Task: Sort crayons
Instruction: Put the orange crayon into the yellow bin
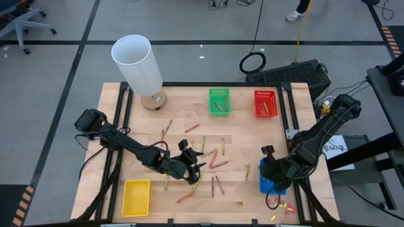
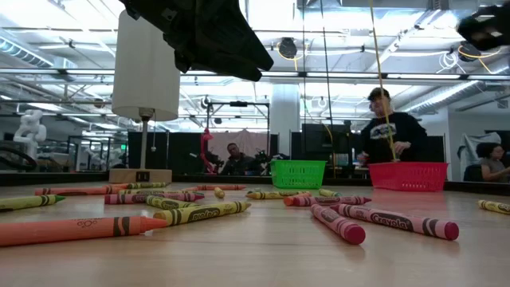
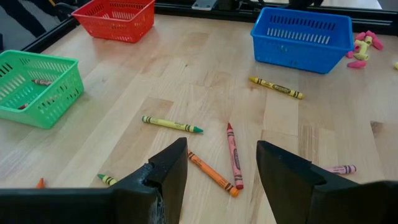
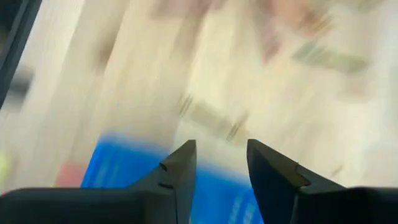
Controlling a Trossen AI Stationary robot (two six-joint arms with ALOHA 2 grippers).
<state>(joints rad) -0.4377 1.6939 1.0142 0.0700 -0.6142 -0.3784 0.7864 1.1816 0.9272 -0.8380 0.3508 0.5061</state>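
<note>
Several crayons lie flat and scattered on the wooden table's middle, red, orange, olive-yellow and brown. My left gripper is open and empty above them. In its wrist view a red crayon and an orange crayon lie just ahead of the gap between its fingers. My right gripper hovers over the far end of the blue basket at the near right. It is open and empty in its blurred wrist view. A few crayons lie in the green basket and the red basket.
A white lamp stands at the far left. A yellow basket sits at the near left. Small red and yellow bits lie near the blue basket. People show in the room beyond the table.
</note>
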